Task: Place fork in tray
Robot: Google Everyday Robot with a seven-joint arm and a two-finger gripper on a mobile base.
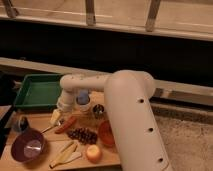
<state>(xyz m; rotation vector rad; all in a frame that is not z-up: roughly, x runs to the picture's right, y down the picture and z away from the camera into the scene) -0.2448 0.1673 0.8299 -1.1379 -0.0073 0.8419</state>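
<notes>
Fork (50,128) lies on the wooden top, outside the tray

The fork is a thin silvery piece lying slantwise on the wooden top (12,161), its ends toward 2 and 8 o'clock. The green tray (42,94) stands at 11 o'clock from it, near but apart. The white arm (132,115) comes in from 4 o'clock and turns down by the tray's near right corner. The gripper (56,116) hangs at its end, at 1 o'clock of the fork and just beside it; its pale fingers stand wide apart, and whether they touch the fork cannot be told. A red-orange carrot (66,125) lies just at 3 o'clock of the fork, slanted the same way. A purple bowl (27,148) sits at 7 o'clock. A heap of small dark fruit (82,135) lies at 4 o'clock, with a round orange fruit (93,153) beyond it and pale yellow strips (64,155) at 6 o'clock. A cup with a blue lid (82,98) and a metal cup (98,110) stand at 2 o'clock, behind the carrot, and a red-orange bowl (106,134) sits against the arm at 3 o'clock.
</notes>
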